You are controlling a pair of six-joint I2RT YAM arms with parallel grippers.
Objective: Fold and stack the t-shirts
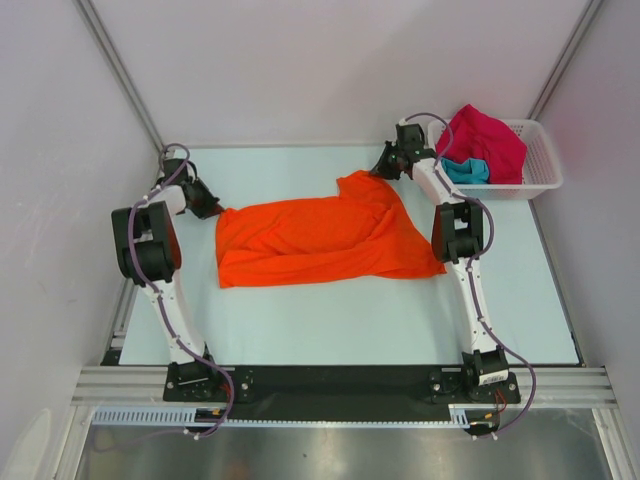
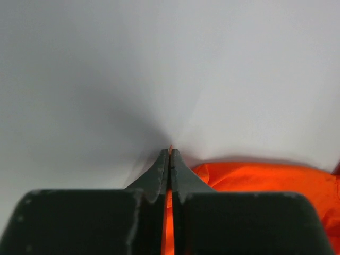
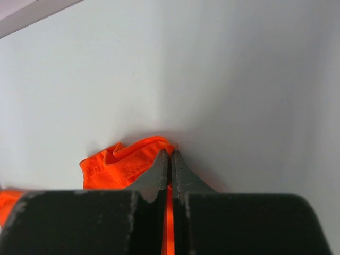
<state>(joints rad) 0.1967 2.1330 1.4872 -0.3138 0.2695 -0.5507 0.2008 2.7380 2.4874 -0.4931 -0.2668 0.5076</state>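
Observation:
A bright orange t-shirt (image 1: 320, 240) lies spread across the middle of the table. My left gripper (image 1: 212, 209) is at its left edge, shut on a thin strip of the orange cloth (image 2: 169, 228) that shows between the fingers. My right gripper (image 1: 380, 170) is at the shirt's far right corner, shut on the hem (image 3: 125, 164) bunched at its fingertips. A crimson-pink t-shirt (image 1: 488, 140) and a teal t-shirt (image 1: 467, 170) lie in the basket at the far right.
The white lattice basket (image 1: 545, 165) stands at the table's far right corner, just right of my right arm. White walls close in the table at the back and on both sides.

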